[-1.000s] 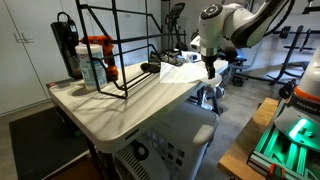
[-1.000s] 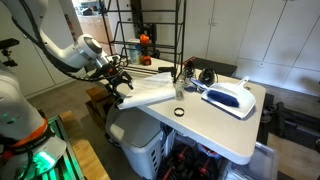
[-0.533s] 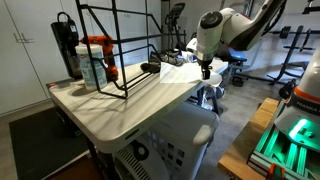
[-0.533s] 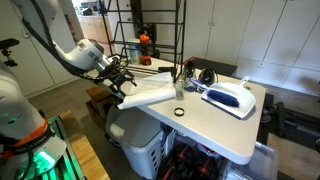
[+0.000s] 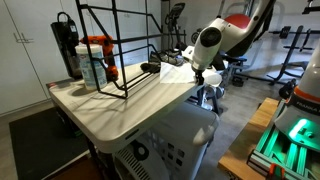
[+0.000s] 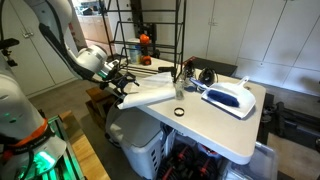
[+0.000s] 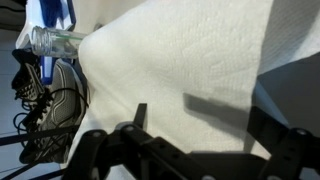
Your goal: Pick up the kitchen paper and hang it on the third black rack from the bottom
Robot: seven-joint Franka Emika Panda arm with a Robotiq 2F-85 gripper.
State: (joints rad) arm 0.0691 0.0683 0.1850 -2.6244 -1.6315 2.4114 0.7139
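Observation:
The kitchen paper point(image 7: 190, 50) is a white sheet that fills most of the wrist view. It lies curled on the table, and its corner hangs over the table edge point(image 6: 148, 93) point(image 5: 176, 72). My gripper point(image 7: 200, 130) is open, its two dark fingers point(image 7: 137, 115) set wide apart just over the paper's near edge, with nothing between them. In both exterior views the gripper point(image 6: 120, 80) point(image 5: 203, 76) hovers at the table's edge beside the paper. The third black rack from the bottom point(image 5: 112, 8) is a rod of the wire frame, well away from the gripper.
A tub of wipes and an orange drill stand by the wire frame. A clear glass point(image 6: 179, 88) point(image 7: 55, 40) stands by the paper, with a white dustpan point(image 6: 228, 97) and a black ring point(image 6: 179, 111) beyond. Shoes point(image 7: 40, 100) lie past the paper. Gym gear crowds the floor.
The arm has swung lower and closer to the table edge, bringing the gripper down toward the paper's overhanging corner. The jaws stayed open. The paper has not moved.

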